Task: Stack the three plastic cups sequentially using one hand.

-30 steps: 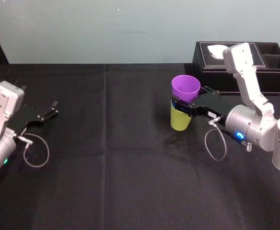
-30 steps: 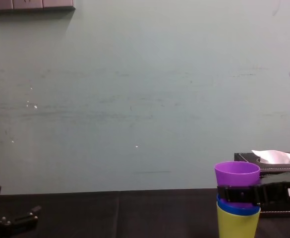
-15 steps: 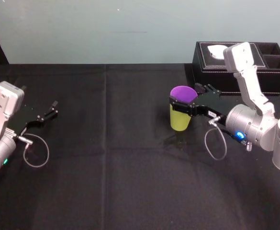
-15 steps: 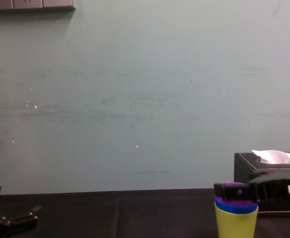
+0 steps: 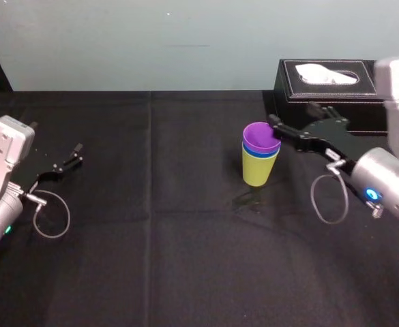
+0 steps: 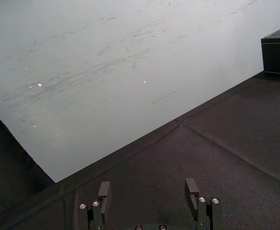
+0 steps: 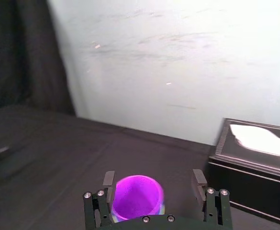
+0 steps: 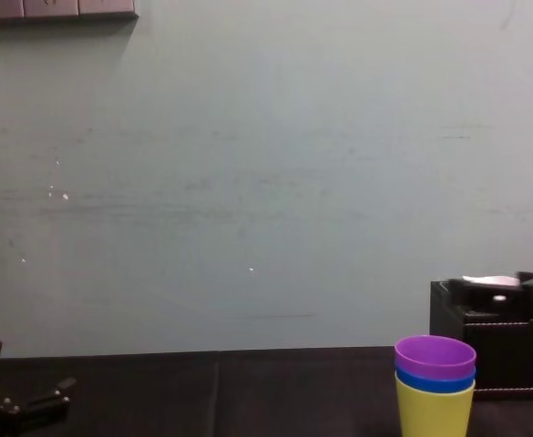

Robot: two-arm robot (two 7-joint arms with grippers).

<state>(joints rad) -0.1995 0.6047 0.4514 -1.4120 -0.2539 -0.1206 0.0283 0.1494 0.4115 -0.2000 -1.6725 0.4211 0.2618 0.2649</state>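
Note:
The three plastic cups stand nested upright on the black table: the purple cup (image 5: 260, 137) sits inside the blue cup (image 5: 260, 154), which sits in the yellow-green cup (image 5: 256, 172). From the chest the same stack shows as purple cup (image 8: 435, 357), blue cup (image 8: 435, 381) and yellow-green cup (image 8: 433, 411). My right gripper (image 5: 292, 114) hovers open just right of and above the stack, touching nothing. Its wrist view looks down into the purple cup (image 7: 136, 196) below the spread fingers (image 7: 198, 178). My left gripper (image 5: 66, 162) rests open at the far left.
A black tissue box (image 5: 329, 85) with white tissue stands at the back right, close behind the right arm; it also appears as tissue box (image 8: 476, 337) and tissue box (image 7: 254, 160). The black tablecloth (image 5: 158, 225) is bare in the middle and front.
The right gripper opened and let the purple cup drop fully into the blue one, then drew back to the right and rose off the stack. The left arm stayed put.

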